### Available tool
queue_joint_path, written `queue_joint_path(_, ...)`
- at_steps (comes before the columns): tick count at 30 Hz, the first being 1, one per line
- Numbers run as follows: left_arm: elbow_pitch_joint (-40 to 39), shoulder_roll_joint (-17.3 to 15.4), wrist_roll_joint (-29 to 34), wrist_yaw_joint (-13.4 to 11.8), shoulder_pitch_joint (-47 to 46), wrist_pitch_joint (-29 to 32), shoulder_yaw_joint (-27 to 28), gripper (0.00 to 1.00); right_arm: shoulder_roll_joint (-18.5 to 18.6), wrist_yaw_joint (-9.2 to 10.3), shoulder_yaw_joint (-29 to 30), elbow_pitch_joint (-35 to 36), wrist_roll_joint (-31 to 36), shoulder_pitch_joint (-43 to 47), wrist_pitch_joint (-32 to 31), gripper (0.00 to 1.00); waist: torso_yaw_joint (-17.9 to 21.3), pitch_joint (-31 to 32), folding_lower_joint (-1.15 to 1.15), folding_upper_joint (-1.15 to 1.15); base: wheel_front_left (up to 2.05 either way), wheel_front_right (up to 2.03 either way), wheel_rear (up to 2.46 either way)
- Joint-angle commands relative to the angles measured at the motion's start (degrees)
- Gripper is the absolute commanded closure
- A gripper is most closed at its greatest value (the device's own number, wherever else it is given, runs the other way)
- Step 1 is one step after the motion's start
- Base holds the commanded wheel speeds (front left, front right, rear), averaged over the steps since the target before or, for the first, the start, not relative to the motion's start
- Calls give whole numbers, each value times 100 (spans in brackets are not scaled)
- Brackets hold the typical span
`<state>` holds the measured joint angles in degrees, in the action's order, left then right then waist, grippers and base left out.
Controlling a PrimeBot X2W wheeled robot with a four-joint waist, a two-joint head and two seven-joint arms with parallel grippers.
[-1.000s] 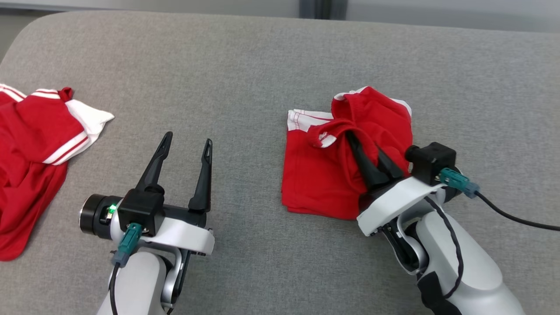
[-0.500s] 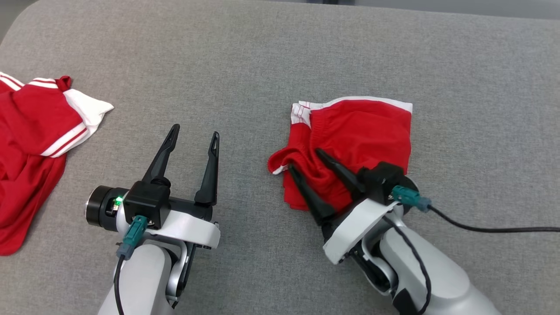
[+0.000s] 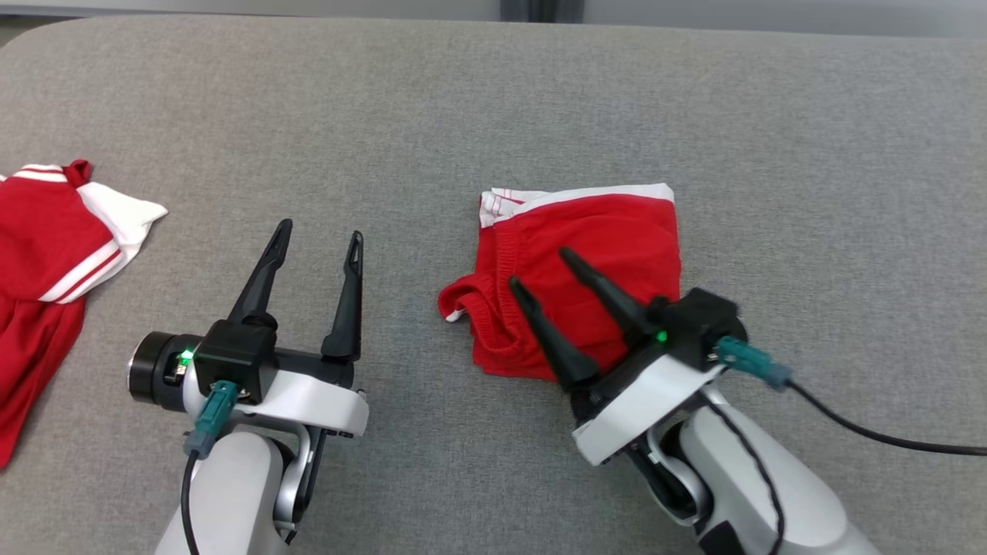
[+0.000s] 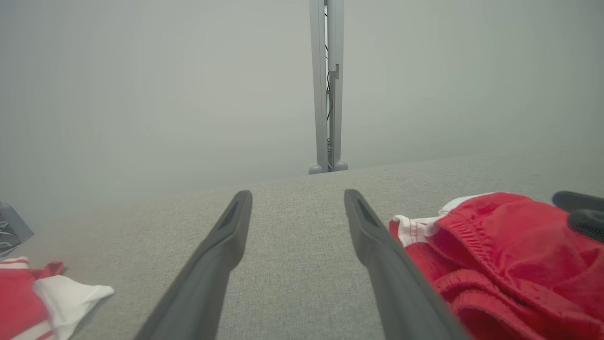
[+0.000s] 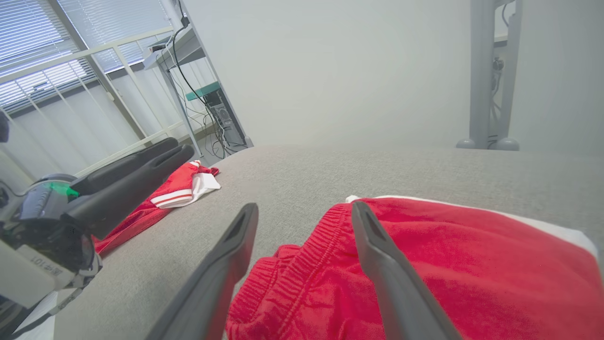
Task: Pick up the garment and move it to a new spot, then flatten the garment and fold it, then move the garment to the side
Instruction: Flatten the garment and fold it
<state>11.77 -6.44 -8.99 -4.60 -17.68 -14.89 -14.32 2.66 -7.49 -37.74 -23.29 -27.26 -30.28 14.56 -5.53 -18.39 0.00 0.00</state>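
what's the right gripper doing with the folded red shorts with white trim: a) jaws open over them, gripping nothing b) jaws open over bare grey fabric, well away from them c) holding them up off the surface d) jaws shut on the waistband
a: the right gripper has its jaws spread apart over the folded red shorts with white trim, which lie on the grey fabric surface with no cloth pinched between the jaws.

Garment (image 3: 609, 254): solid red, white trim along far edge; thin lines on its white corner look red. Second garment (image 3: 46, 247): red, white panel, red-white stripes. Table (image 3: 385, 116): plain grey weave. Left gripper (image 3: 321, 230), right gripper (image 3: 540, 268): black jaws, white casing.
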Motion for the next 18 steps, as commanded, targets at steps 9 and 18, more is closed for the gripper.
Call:
queue_joint_path(9,-151,-171,-98,-176,84,-19,229,0,39,-2,2003,630,801,678,68,0,266,229,0,0,0,0,0)
queue_joint_path(18,-290,-287,-142,-278,313,14,311,0,37,-2,3367,1023,1448,1277,-76,0,433,452,0,0,0,0,0)
